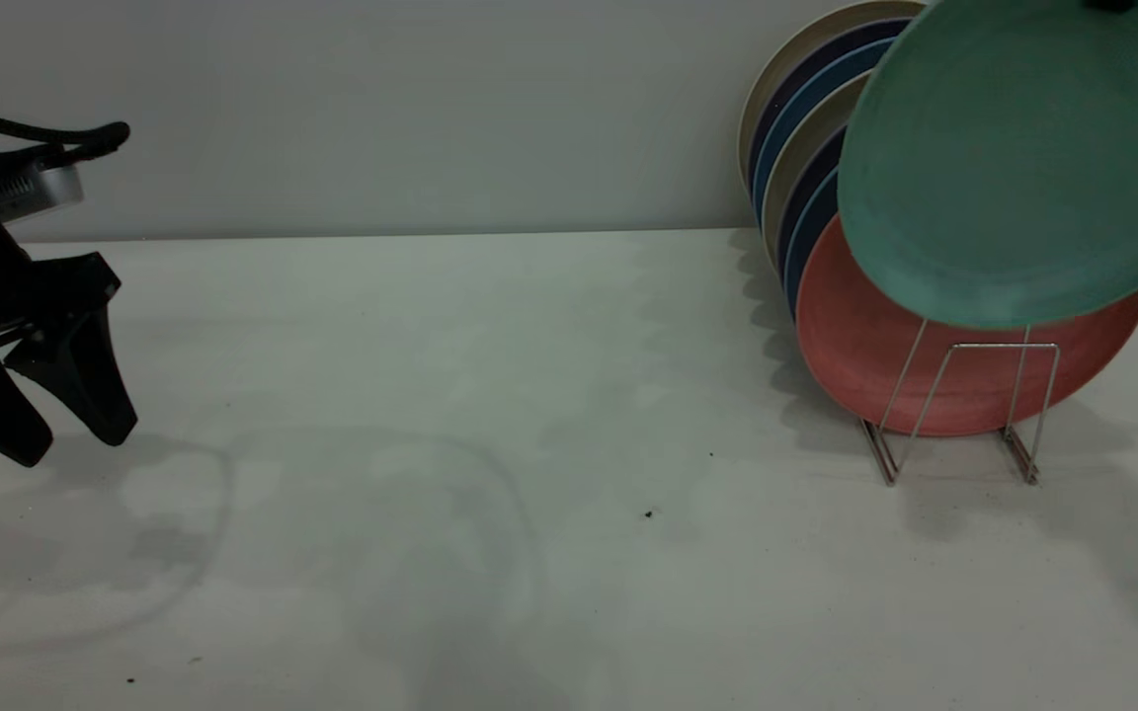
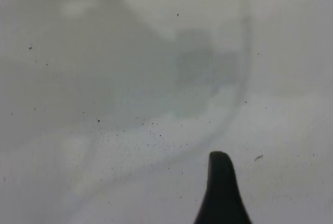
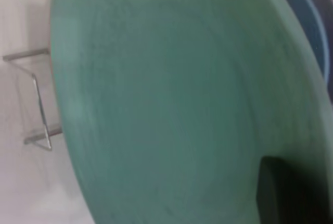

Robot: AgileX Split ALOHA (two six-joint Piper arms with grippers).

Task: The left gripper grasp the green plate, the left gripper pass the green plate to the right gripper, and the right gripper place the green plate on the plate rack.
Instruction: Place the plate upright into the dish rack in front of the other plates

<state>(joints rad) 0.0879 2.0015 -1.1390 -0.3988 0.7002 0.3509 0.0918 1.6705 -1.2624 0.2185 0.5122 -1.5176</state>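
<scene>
green plate, matte teal with a low rim, hangs tilted above the plate rack, overlapping the salmon-pink plate. right gripper pinches its edge. left gripper hangs spread over the table.

**Plate above the rack, far from the left claw**

The left gripper hangs over the table at its left edge. Well apart to its right stands the plate rack, plates leaning in it. The green plate hangs above and before them.
</scene>
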